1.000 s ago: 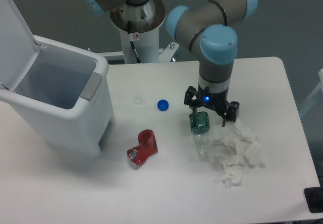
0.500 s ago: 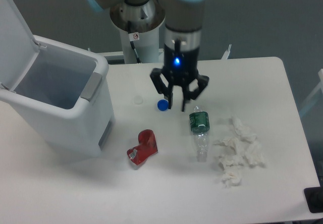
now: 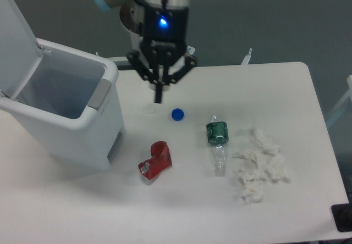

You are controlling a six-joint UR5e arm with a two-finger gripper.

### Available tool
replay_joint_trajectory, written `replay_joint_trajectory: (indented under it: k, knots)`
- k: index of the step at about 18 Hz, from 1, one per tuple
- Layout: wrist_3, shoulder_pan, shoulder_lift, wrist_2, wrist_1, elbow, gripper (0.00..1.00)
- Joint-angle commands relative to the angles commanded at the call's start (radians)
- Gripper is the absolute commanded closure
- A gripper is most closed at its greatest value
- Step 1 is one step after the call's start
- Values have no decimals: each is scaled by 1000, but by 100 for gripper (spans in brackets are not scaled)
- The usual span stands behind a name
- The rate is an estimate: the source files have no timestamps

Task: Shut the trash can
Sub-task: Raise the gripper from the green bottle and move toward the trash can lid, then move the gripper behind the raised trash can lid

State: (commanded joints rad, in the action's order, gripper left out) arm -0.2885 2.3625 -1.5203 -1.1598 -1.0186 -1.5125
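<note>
White counter (image 3: pixel 286 84) fills your view, with dark grey floor behind it. Your target, the large white plastic rectangular trash can (image 3: pixel 66 115), sits at the counter's left edge, and its flat hinged lid (image 3: pixel 14 40) stands up and back at the far left, so the bin is open and the task is not yet done. The grey latch (image 3: pixel 99 94) on its front rim faces the arm.

Your end effector (image 3: pixel 159 98) hangs above the counter just right of the bin, empty, fingers drawn close together into a downward point; they look nearly closed, though the angle makes a small gap hard to rule out. That narrow tip would suit pushing the lid, which you would need to reach from behind to tip it forward.

Further out lie a small blue bottle cap (image 3: pixel 177 114), a crushed red can (image 3: pixel 155 161), a clear plastic bottle with a green label (image 3: pixel 218 142), and crumpled white tissues (image 3: pixel 258 167), well apart from the bin.
</note>
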Motion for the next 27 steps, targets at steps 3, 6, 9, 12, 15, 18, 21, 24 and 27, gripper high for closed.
replay_joint_trajectory:
  k: [3, 6, 9, 12, 15, 18, 21, 24, 27]
  knots:
    - [5, -75, 41, 20, -2, -5, 100]
    - [9, -140, 78, 22, -2, -20, 100]
    - [22, -202, 92, 34, 0, -17, 100]
    - [23, -264, 101, 37, 0, 1, 100]
    - [12, -314, 103, 64, 3, 15, 100]
    - [11, -382, 100, 68, 0, 17, 100]
    - [15, -437, 103, 60, -15, 12, 100]
    - [25, -486, 117, 55, -113, 20, 100]
    - [25, -506, 123, 19, -184, 11, 100]
